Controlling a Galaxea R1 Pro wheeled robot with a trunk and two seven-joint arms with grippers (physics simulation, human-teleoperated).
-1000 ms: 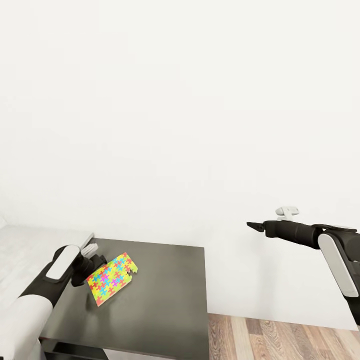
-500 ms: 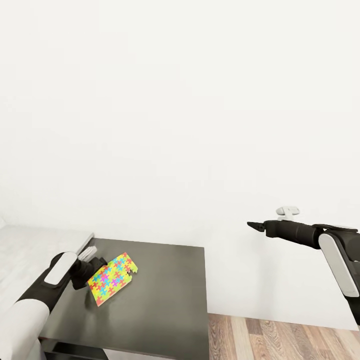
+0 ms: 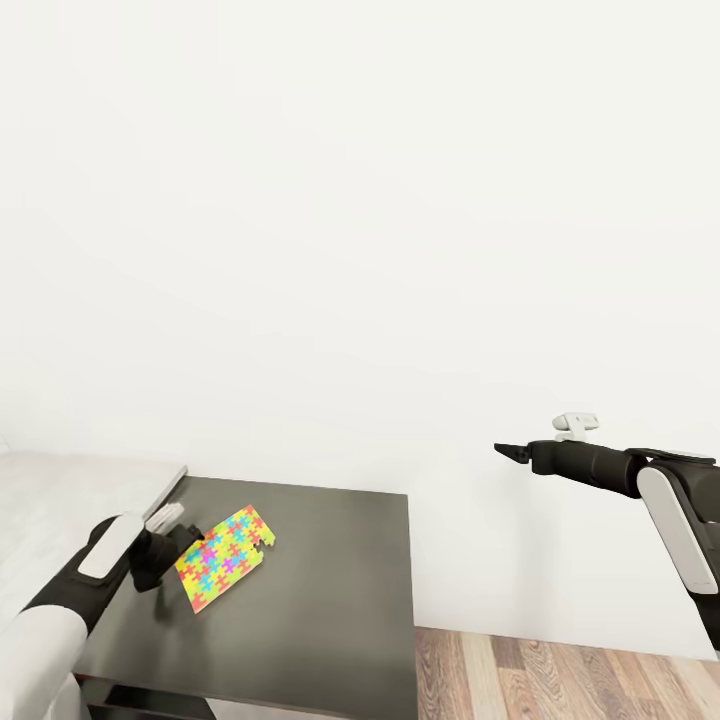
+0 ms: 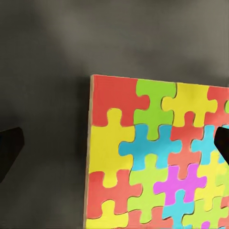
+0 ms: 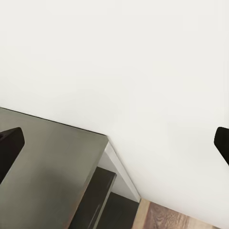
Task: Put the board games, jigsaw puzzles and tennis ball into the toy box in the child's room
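A multicoloured jigsaw puzzle [image 3: 226,556] lies on the dark table [image 3: 320,600] near its left end. In the left wrist view the jigsaw puzzle [image 4: 157,157] fills the space ahead, one corner showing against the tabletop. My left gripper [image 3: 190,538] hovers at the puzzle's left edge and is open, nothing held; the left gripper [image 4: 114,145] has its dark fingertips [image 4: 9,148] spread wide. My right gripper [image 3: 510,452] hangs in the air right of the table, before the white wall. The right gripper [image 5: 114,143] is open and empty. The toy box, board games and ball are out of view.
A pale bed [image 3: 50,490] adjoins the table's left end. The table's right edge [image 5: 102,157] drops to a lower shelf [image 5: 95,200]. Wooden floor [image 3: 560,680] lies to the right, under my right arm. A bare white wall stands behind everything.
My left arm has drawn back and lower, towards the near-left, so the gripper sits a little further off the puzzle. The puzzle and right arm have not moved.
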